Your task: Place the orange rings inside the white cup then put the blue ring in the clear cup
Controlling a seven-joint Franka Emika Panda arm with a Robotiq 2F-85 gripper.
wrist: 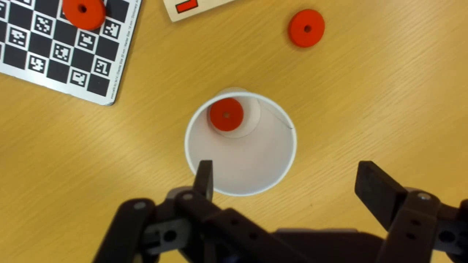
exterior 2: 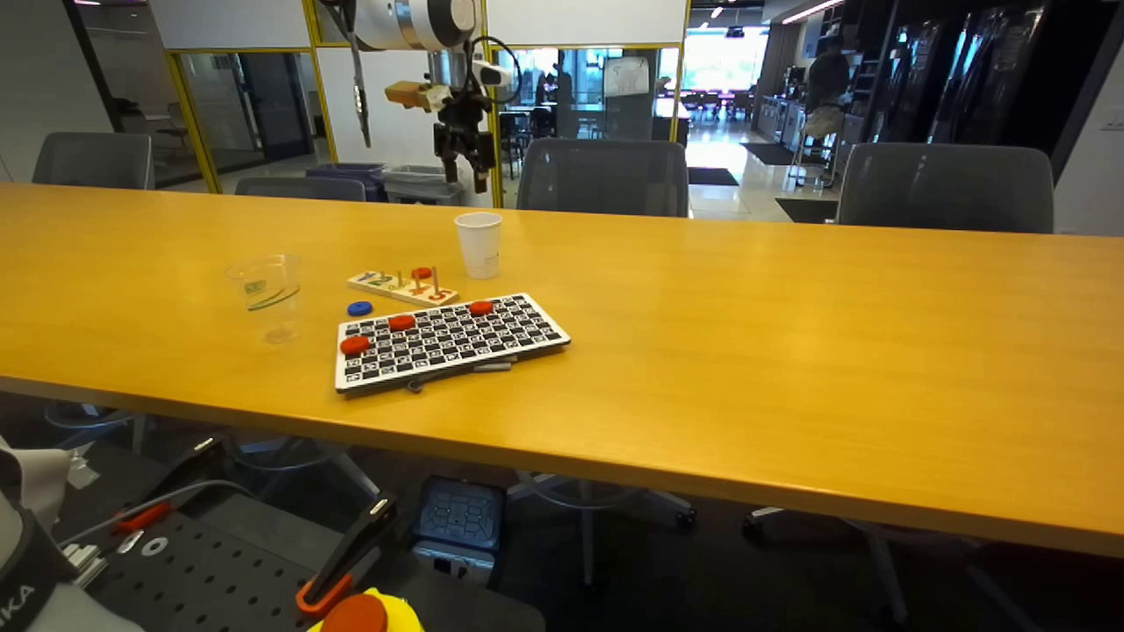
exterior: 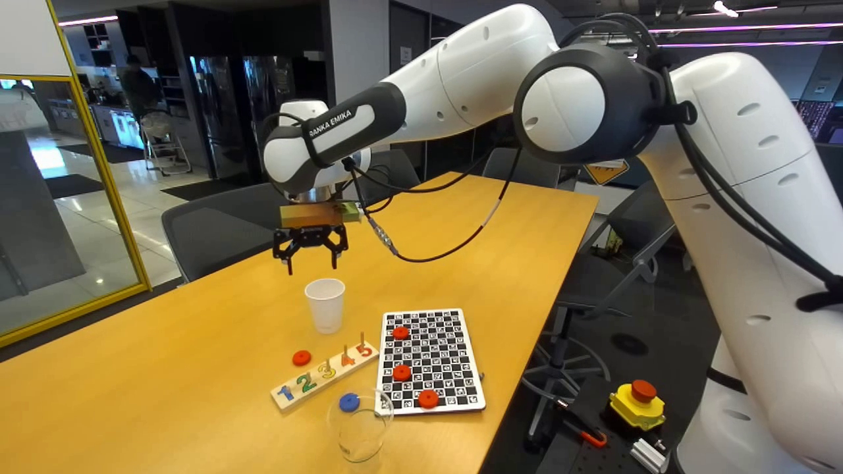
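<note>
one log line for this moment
fingers: open, empty, above white cup | in white cup: one orange ring | loose orange rings: three on checkerboard, one on table | blue ring: on table, outside clear cup

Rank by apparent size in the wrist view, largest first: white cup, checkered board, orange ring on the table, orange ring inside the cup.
1. Checkered board, cut off by the frame.
2. White cup, narrower than the board's visible part.
3. Table ring and cup ring: nearly alike, and nearness may mislead, so unranked.
</note>
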